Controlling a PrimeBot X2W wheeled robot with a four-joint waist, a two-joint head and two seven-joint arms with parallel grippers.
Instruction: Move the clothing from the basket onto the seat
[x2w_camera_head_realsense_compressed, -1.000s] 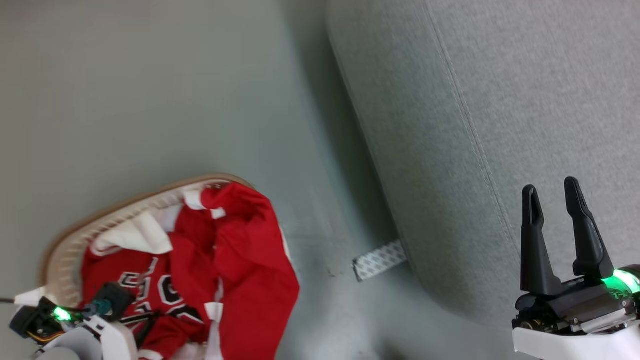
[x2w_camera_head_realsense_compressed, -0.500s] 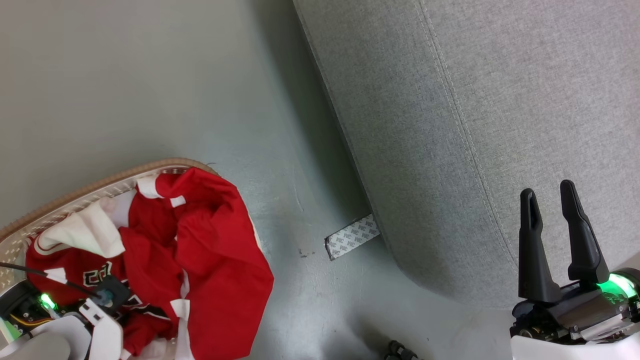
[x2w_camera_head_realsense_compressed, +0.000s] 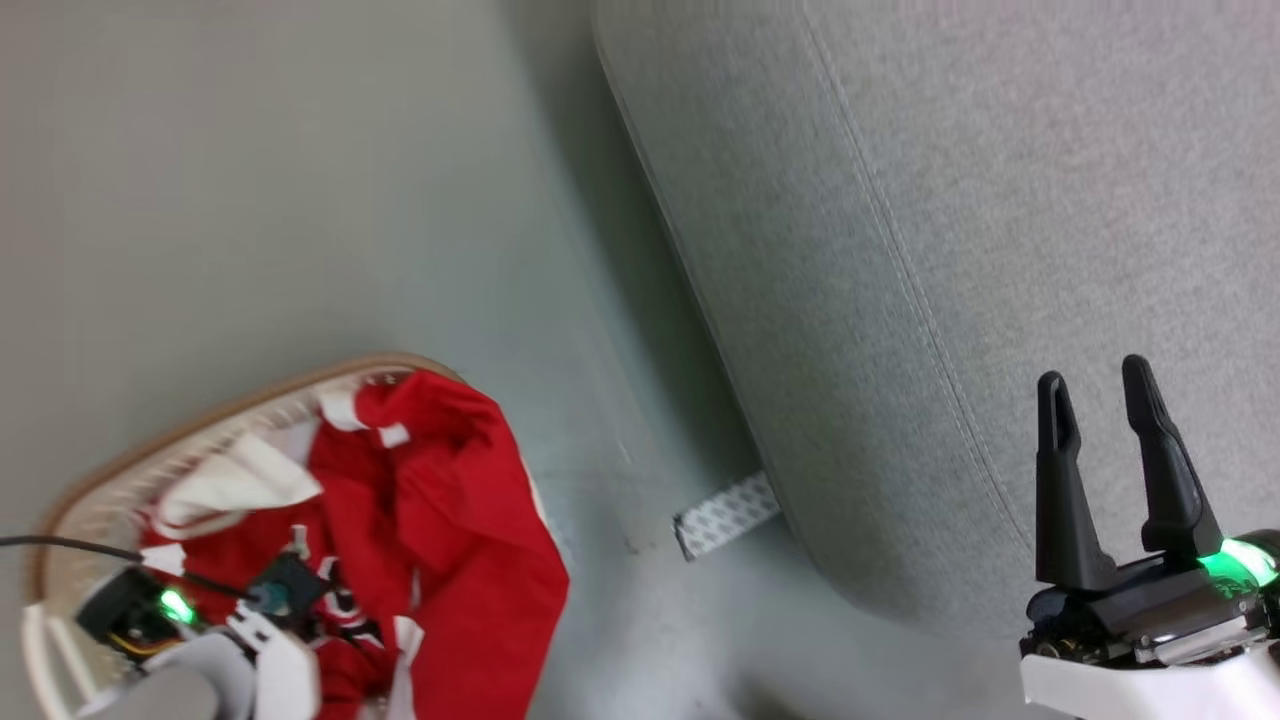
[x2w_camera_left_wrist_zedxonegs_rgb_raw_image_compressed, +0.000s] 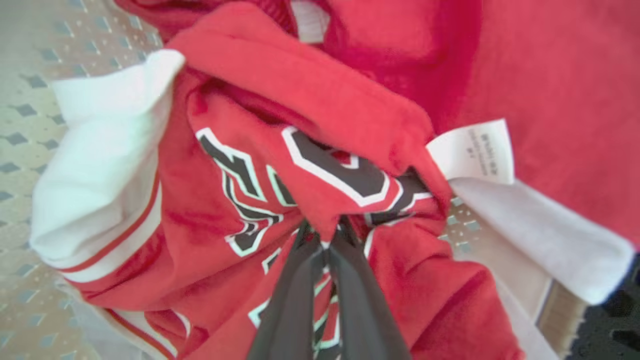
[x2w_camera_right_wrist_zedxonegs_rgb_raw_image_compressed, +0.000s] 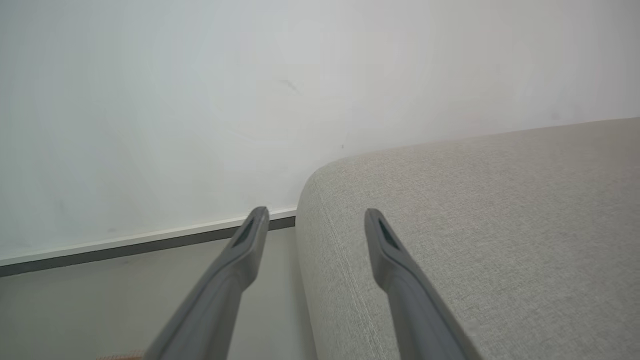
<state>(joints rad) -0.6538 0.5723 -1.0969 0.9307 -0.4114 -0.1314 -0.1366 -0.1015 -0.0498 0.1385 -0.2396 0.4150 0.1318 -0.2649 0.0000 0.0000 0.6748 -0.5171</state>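
Head view: red sports clothing with white trim (x2w_camera_head_realsense_compressed: 450, 540) is being cradled in the cream perforated brown-rimmed plastic basket (x2w_camera_head_realsense_compressed: 200, 410), on the floor (x2w_camera_head_realsense_compressed: 300, 200) apart from the large grey fabric seat (x2w_camera_head_realsense_compressed: 1000, 200). Left wrist view: the left gripper (x2w_camera_left_wrist_zedxonegs_rgb_raw_image_compressed: 325, 235) is being clamped on the lettered red cloth. Right wrist view: the right gripper (x2w_camera_right_wrist_zedxonegs_rgb_raw_image_compressed: 315, 215) is being held spread beside the seat

Looks like a home living room: grey upholstered seat (x2w_camera_head_realsense_compressed: 1000, 200), laundry basket (x2w_camera_head_realsense_compressed: 250, 405) on the floor (x2w_camera_head_realsense_compressed: 250, 180) (plain white wall (x2w_camera_right_wrist_zedxonegs_rgb_raw_image_compressed: 200, 100) behind).
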